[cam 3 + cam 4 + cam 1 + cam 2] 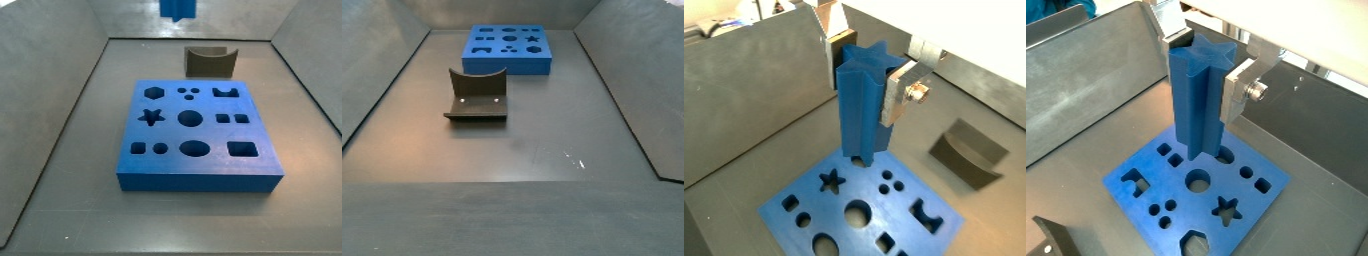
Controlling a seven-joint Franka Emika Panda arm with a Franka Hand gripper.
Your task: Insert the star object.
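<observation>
My gripper (865, 75) is shut on the star object (865, 105), a tall blue peg with ridged star-section sides, held upright between the silver fingers (898, 95). Both wrist views show this; the gripper (1207, 70) clasps the peg (1197, 100) near its upper end. The wide blue block (818, 215) with many shaped holes lies on the floor below, apart from the peg. Its star-shaped hole (831, 181) is open, also in the wrist view (1227, 209) and side views (152, 117) (529, 45). In a side view only the peg's lower end (178, 8) shows, high above the floor beyond the block (201, 170).
A dark grey curved piece (209, 62) stands on the floor beyond the block; it also shows in a side view (477, 95) and a wrist view (967, 152). Grey sloping walls (67, 100) enclose the floor on all sides.
</observation>
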